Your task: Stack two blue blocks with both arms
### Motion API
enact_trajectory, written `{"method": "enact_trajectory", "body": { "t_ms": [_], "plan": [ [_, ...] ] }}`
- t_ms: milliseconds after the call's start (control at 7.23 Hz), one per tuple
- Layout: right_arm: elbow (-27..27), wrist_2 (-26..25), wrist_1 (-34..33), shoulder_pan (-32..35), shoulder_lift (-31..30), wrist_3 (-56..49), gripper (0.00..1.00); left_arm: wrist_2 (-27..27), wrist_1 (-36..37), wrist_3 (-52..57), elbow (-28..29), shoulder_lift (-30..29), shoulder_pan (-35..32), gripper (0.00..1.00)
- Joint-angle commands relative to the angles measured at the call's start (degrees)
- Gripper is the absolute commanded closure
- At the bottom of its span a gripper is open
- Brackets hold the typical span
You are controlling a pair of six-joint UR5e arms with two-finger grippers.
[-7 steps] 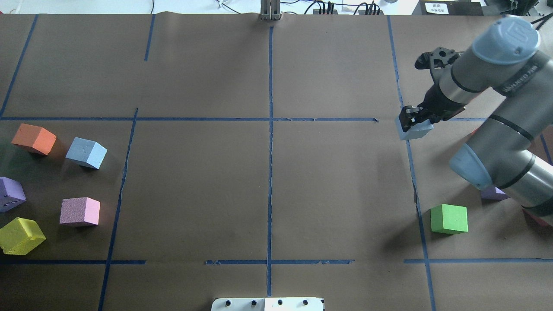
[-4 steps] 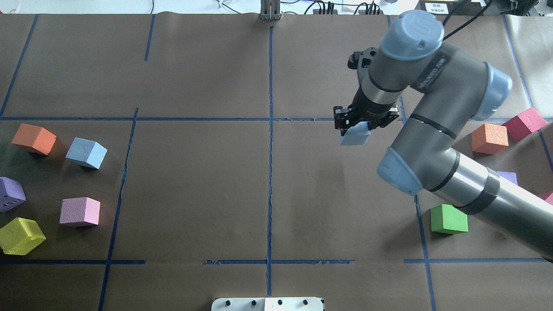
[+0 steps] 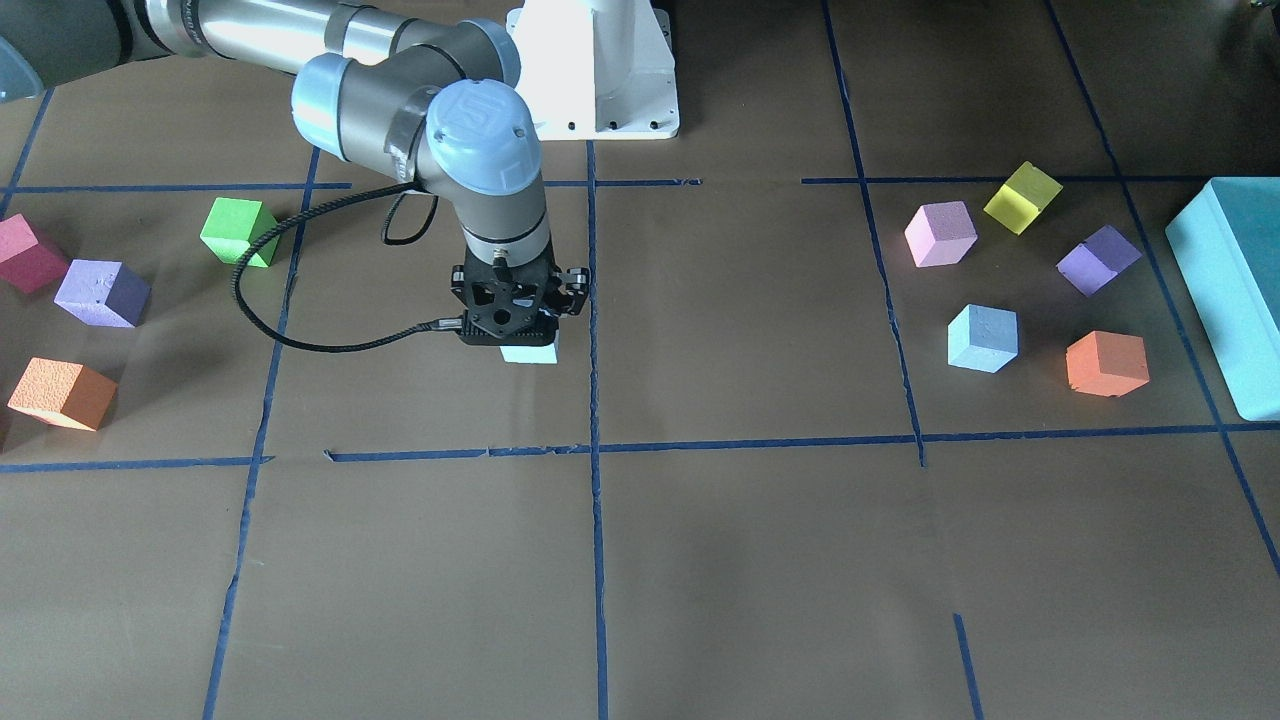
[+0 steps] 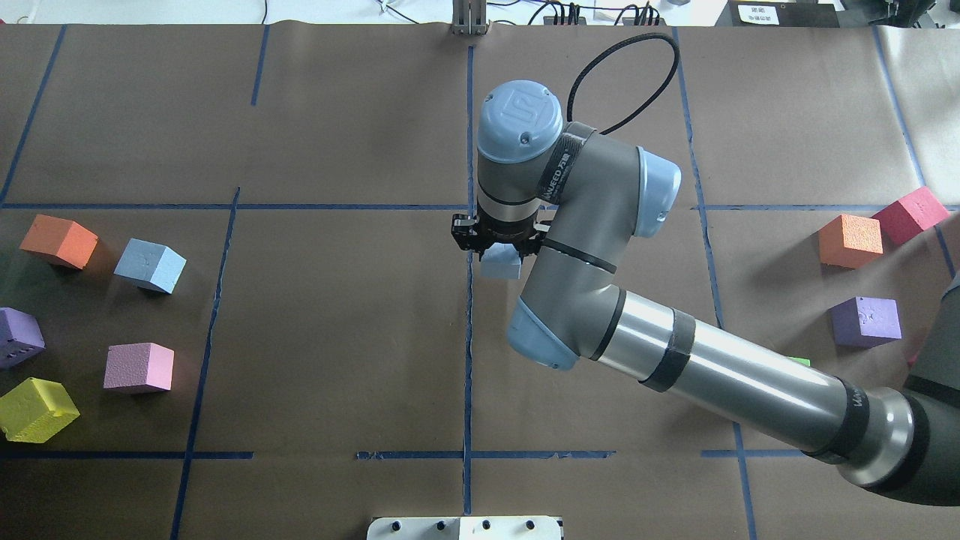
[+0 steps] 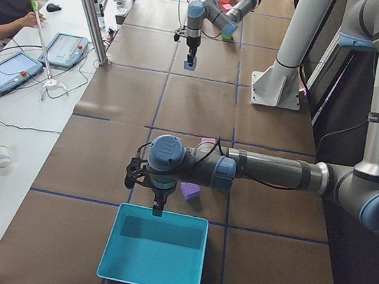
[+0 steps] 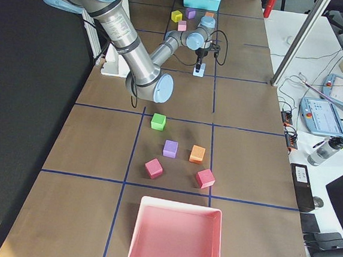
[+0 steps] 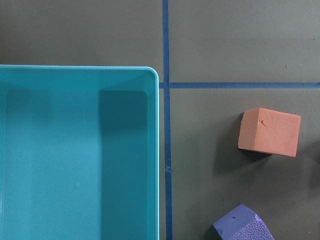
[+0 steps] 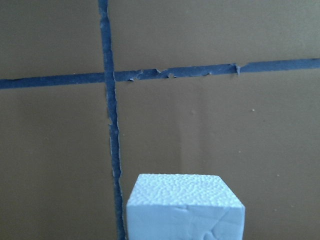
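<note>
The right gripper (image 4: 499, 253) is pinching one blue block (image 4: 501, 268) near the middle of the table (image 4: 337, 337), by the blue tape cross (image 4: 470, 207), so I think it should lower it slowly and flat, with the other blue block (image 4: 150, 265) well apart at nine o'clock.

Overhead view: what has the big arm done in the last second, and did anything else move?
The right arm swung left from the table's right side to the centre tape line, its right gripper shut on the held blue block throughout. Nothing was picked up or released. The other blue block and the orange cube beside it stayed put.
</note>
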Motion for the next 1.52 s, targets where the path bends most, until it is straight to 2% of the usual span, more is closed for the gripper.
{"method": "enact_trajectory", "body": {
  "t_ms": [0, 277, 415, 553, 692, 830, 969, 1245, 1384],
  "plan": [
    [-2.9, -1.0, 1.1, -1.3, 1.7, 1.1, 0.98, 0.0, 0.0, 0.0, -0.1, 0.1, 0.0, 0.00],
    [-3.0, -3.0, 1.1, -2.2, 1.7, 0.3, 0.97, 0.0, 0.0, 0.0, -0.2, 0.1, 0.0, 0.00],
    [-3.0, -3.0, 1.1, -2.3, 1.7, 0.0, 0.90, 0.0, 0.0, 0.0, -0.2, 0.1, 0.0, 0.00],
    [-3.0, -3.1, 1.2, -2.4, 1.8, 0.1, 0.71, 0.0, 0.0, 0.0, -0.2, 0.2, 0.0, 0.00],
    [-3.0, -3.1, 1.4, -2.4, 1.8, -0.1, 0.57, -0.1, 0.0, 0.0, -0.2, 0.2, 0.0, 0.00],
    [-3.0, -3.1, 1.5, -2.4, 1.8, -0.1, 0.54, -0.1, 0.0, 0.0, -0.2, 0.1, 0.0, 0.00],
    [-3.0, -3.1, 1.7, -2.4, 1.8, -0.2, 0.47, -0.1, 0.0, 0.0, -0.2, 0.1, 0.0, 0.00],
    [-3.0, -3.1, 2.8, -2.4, 1.8, -0.2, 0.26, -0.1, 0.1, 0.0, -0.2, 0.1, 0.0, 0.00],
    [-3.0, -3.1, 2.8, -2.4, 1.8, -0.2, 0.03, -0.2, 0.1, 0.0, -0.2, 0.2, 0.0, 0.00]
  ]
}}
